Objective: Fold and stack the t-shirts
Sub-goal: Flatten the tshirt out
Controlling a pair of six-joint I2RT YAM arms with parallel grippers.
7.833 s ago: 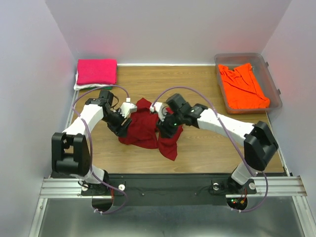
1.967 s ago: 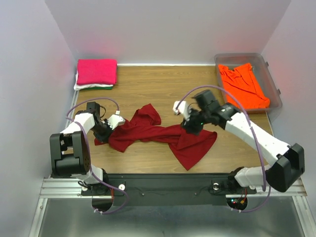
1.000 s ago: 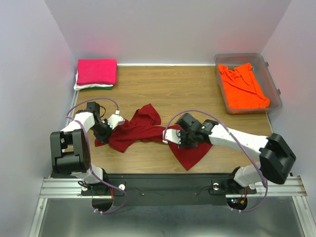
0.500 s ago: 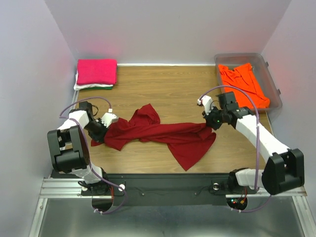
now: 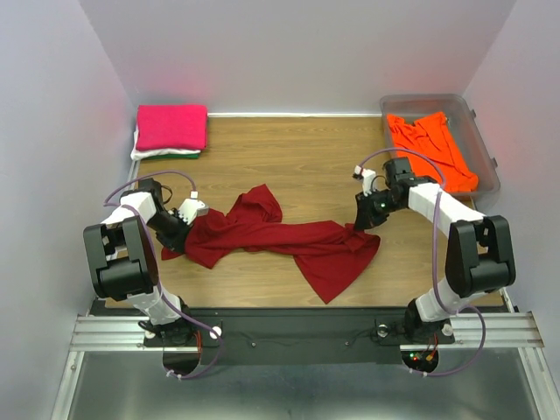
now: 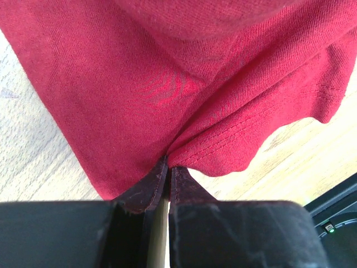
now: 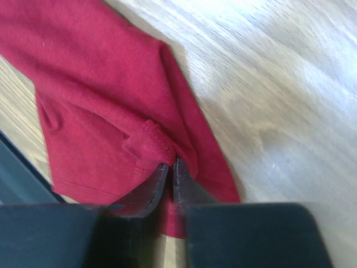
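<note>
Wooden table (image 5: 297, 157) bears a stretched, rumpled dark red t-shirt (image 5: 262, 229).

Arms spread apart, left end effector (image 6: 168, 169) and right end effector (image 7: 170, 167) both closed.

The left arm (image 5: 129, 206) and the right arm (image 5: 437, 203) have smooth white shell links between chunky black joint housings. A thin grey-purple cable (image 5: 149, 177) runs in loose loops along each arm. Both stand on a black plate fixed to a ribbed silver rail (image 5: 105, 328) with round screw heads. Small red and green lights (image 5: 418, 357) glow below the right base. The left tool (image 6: 169, 170) and the right tool (image 7: 170, 167) end in matt black, wedge-shaped fingers (image 6: 142, 195), scuffed towards the tips
</note>
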